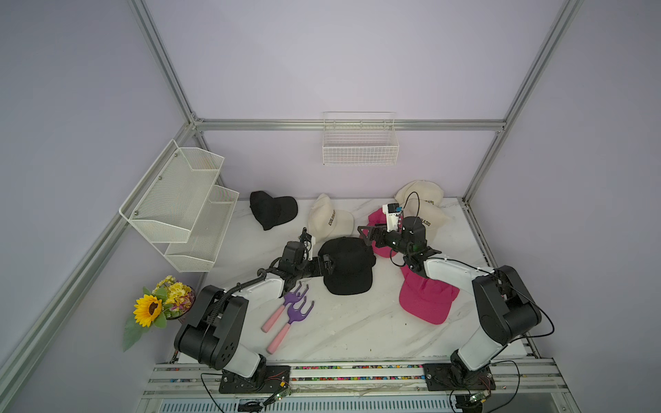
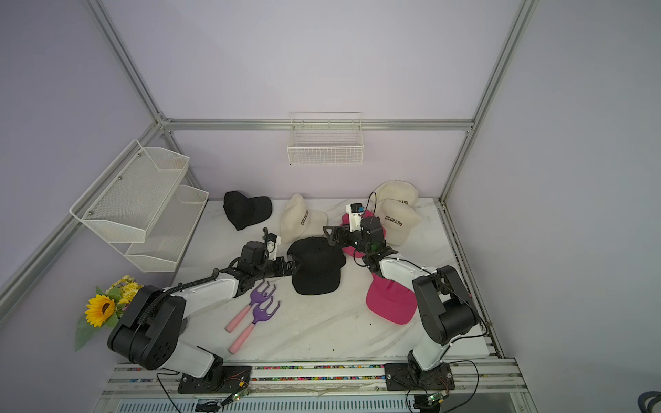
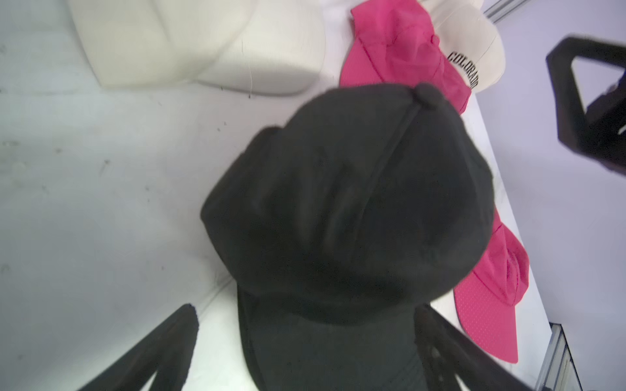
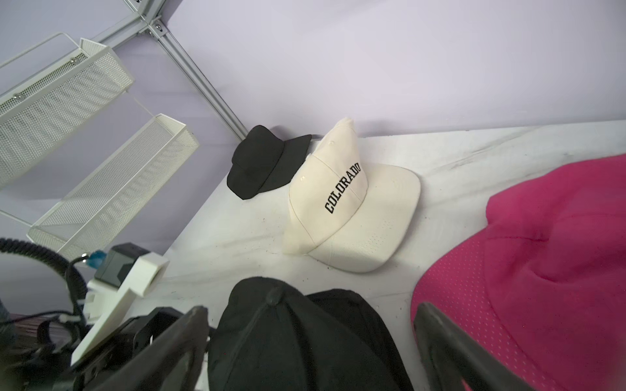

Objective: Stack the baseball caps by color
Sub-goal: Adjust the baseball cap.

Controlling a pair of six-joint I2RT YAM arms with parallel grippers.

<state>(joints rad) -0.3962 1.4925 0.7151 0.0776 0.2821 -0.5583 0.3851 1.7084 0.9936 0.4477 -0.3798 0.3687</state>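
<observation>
A black cap (image 1: 348, 266) lies mid-table with its brim toward the front; a second black layer (image 4: 355, 313) shows under it. My left gripper (image 1: 326, 262) (image 3: 306, 308) is open at its left side, with the brim between the spread fingers (image 3: 162, 348). My right gripper (image 1: 368, 237) (image 4: 311, 308) hangs open over the crown's far right edge. Another black cap (image 1: 272, 211) sits at the back left, and a cream COLORADO cap (image 1: 331, 221) lies beside it. Two more cream caps (image 1: 424, 211) overlap at the back right. One pink cap (image 1: 425, 300) lies front right. Another pink cap (image 1: 379, 246) is partly under my right arm.
Two purple hand rakes with pink handles (image 1: 289, 311) lie by the left arm. A sunflower bouquet (image 1: 157, 304) stands off the table's left edge. A white mesh shelf (image 1: 182, 207) hangs on the left wall and a wire basket (image 1: 359, 143) on the back wall.
</observation>
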